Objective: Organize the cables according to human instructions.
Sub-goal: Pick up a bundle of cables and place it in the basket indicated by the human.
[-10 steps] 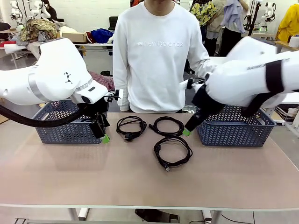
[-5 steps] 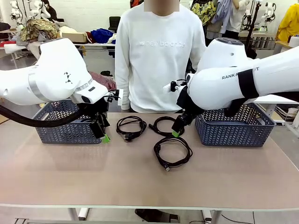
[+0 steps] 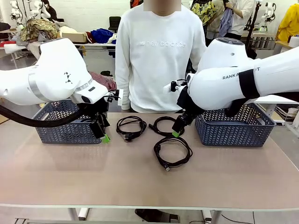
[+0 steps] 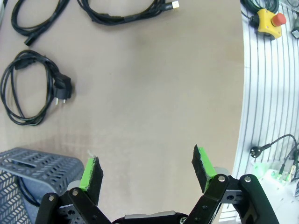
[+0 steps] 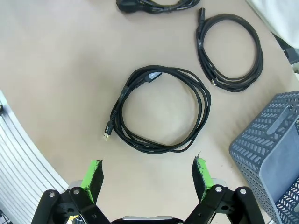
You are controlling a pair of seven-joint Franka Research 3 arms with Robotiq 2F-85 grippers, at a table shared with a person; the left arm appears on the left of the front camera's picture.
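Three coiled black cables lie loose on the tan table [image 3: 140,186] between two slatted grey-blue baskets. The left coil [image 3: 131,127] ends in a two-pin mains plug [image 4: 63,88]. The far coil [image 3: 164,125] sits just beside it, toward the person. The near coil [image 3: 172,151], with a gold-tipped plug [image 5: 107,135], lies apart from both, closer to the robot's edge.

The right gripper [image 3: 176,131] hangs above the table with its jaws spread wide and nothing held. In the front view its green tip overlaps the far coil's right edge. Its wrist view looks down on the near coil, framed between the green pads [image 5: 93,175].

The left gripper [image 3: 103,134] hovers in front of the left basket [image 3: 60,130], equally wide open and empty, with bare tabletop between its fingers [image 4: 91,170]. Something dark lies inside that basket, but what it is cannot be made out. The right basket [image 3: 233,133] stands at the table's other end.

A person in a white sweatshirt [image 3: 159,60] stands at the far edge. Behind are tables heaped with clothing [image 3: 37,28] and a yellow garment [image 3: 289,21]. Past the table's near edge, the left wrist view shows a ribbed metal strip [image 4: 261,93] and a yellow box with a red button [image 4: 268,23].
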